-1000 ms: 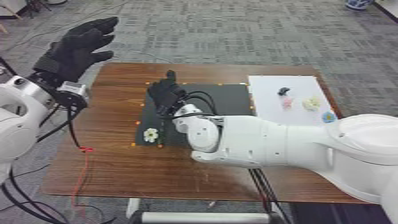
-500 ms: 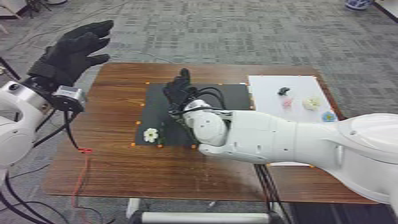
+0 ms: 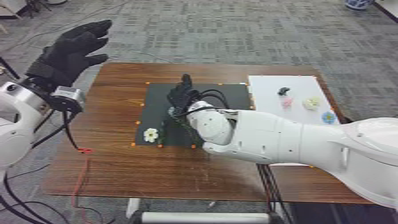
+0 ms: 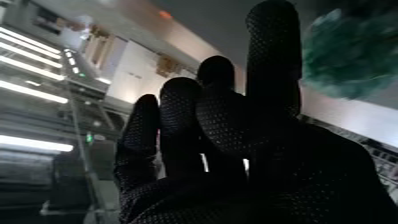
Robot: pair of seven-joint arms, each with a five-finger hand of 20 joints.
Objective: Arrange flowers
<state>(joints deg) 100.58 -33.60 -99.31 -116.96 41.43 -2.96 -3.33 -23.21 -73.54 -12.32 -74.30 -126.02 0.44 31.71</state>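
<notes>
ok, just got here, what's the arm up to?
Looks like flower arranging. The right hand is over the black mat, fingers extended, holding a fluffy green thing. A white flower lies on the mat; pink, yellow and blue ones are on the white sheet. The left hand is off to the side, open.

- we count 4 flowers (image 3: 150, 134)
- 1 small dark thing (image 3: 283, 91)
- 1 fluffy green thing (image 4: 351, 57)
- 1 black mat (image 3: 229, 95)
- 1 white sheet (image 3: 266, 85)
- 1 table (image 3: 115, 170)
</notes>
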